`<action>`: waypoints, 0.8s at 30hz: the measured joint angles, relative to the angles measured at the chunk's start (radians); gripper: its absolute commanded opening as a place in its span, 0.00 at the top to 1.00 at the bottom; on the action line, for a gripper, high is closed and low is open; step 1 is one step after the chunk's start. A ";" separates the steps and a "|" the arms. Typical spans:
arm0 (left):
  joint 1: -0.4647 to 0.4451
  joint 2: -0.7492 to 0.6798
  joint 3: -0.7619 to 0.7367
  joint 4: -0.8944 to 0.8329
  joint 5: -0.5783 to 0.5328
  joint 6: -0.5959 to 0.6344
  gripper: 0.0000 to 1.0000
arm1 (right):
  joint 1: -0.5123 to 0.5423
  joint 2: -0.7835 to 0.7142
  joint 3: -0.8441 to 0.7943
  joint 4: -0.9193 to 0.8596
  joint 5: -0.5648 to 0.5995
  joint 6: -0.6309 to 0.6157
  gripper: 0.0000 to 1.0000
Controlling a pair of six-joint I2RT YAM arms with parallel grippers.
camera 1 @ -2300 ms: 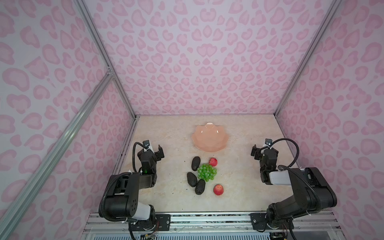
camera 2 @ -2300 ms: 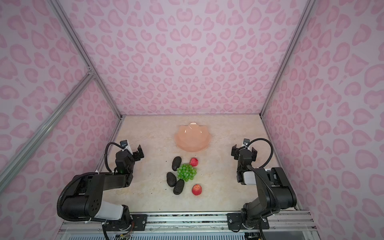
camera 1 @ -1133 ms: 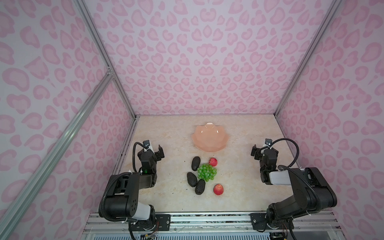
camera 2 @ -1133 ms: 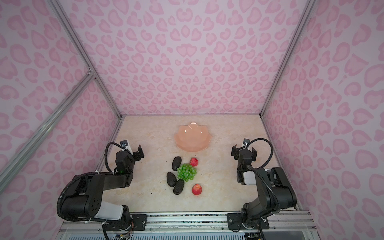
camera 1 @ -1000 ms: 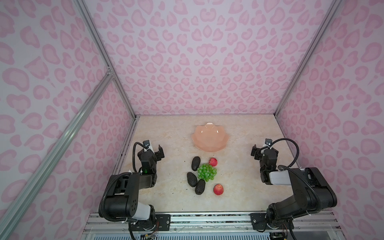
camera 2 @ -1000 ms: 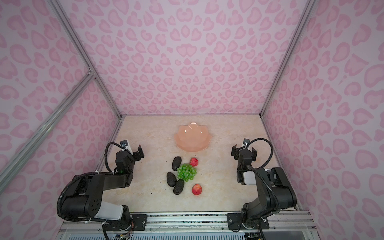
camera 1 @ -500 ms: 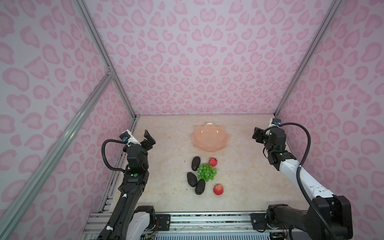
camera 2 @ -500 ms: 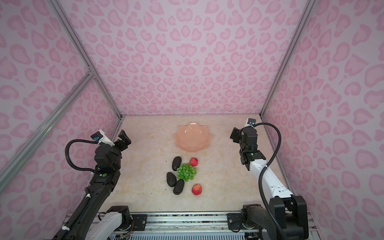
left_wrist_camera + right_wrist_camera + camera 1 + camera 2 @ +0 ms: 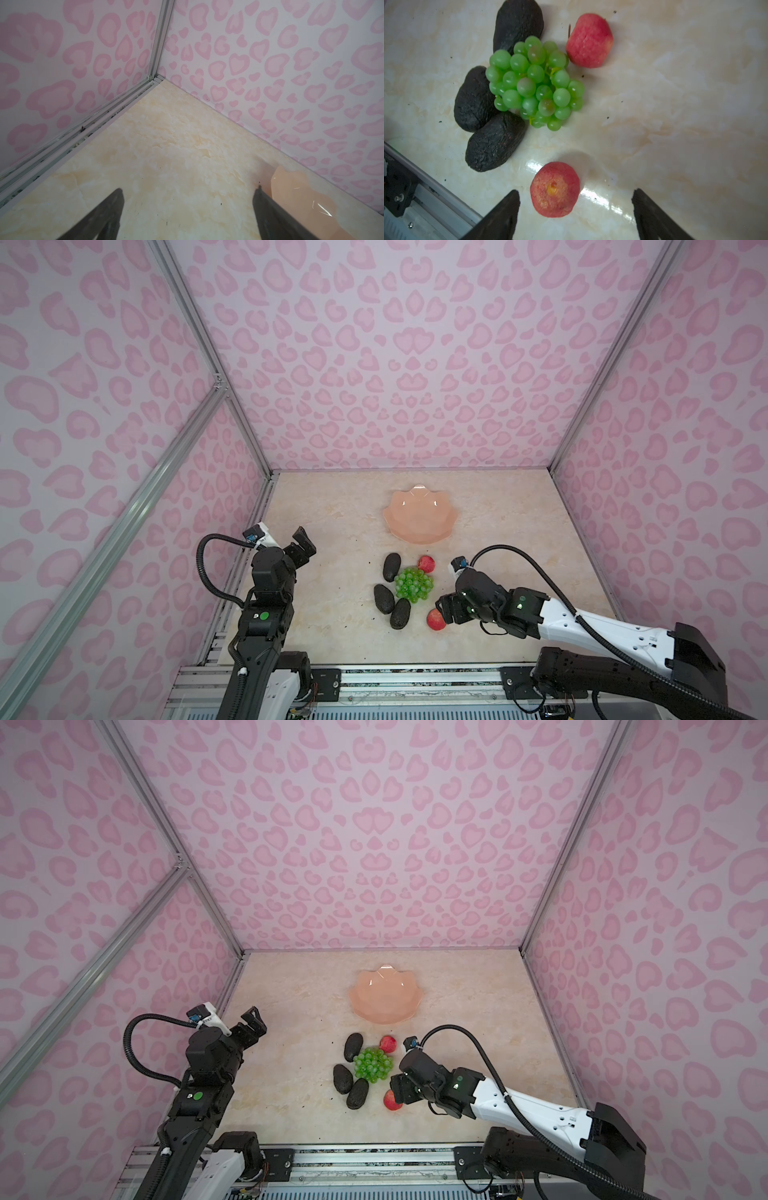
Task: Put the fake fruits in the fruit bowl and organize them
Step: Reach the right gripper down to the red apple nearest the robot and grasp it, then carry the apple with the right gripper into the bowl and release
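Bracketing front apple [image 9: 554, 189], R hand [image 9: 575, 192] spread, no grip; L hand [image 9: 189, 189] spread.

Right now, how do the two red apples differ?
The near apple lies alone, at the open jaws of the right gripper; the far apple sits beside the grapes, closer to the bowl. The near apple shows a yellowish end upward; the far apple lies on its side. Both are small, red, outside the bowl.
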 measured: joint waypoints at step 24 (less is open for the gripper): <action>0.002 -0.070 -0.001 -0.030 0.008 0.000 0.03 | 0.152 0.243 0.089 -0.026 0.145 0.129 0.56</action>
